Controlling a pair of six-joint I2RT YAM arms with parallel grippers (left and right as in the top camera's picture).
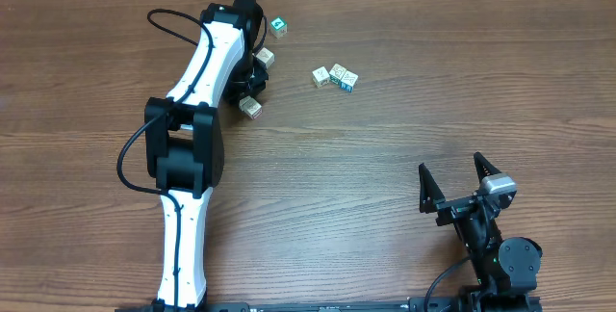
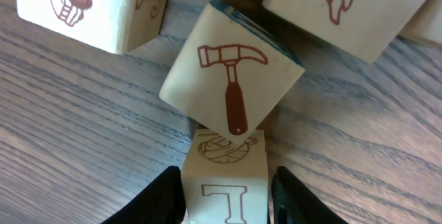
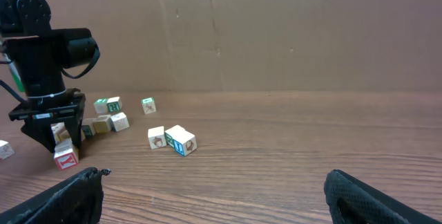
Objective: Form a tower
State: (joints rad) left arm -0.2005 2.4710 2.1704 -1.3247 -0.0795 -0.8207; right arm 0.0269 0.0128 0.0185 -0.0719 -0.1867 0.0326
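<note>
Near right: right gripper wide, empty. Far left: left gripper narrow, fingers flanking a lettered cube; contact unclear. Hammer cube just beyond. No tower standing yet. Probably light, stiff, smooth wood: best pinched on 2 opposite flat sides, squarely.

Hammer cube just behind T cube

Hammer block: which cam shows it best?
Left wrist. The hammer block sits mid-frame, close up, its red hammer print sharp. Overhead, the left arm hides much of that cluster, so I can't pick it out. Right wrist shows only tiny far-off cubes; none identifiable as it.
</note>
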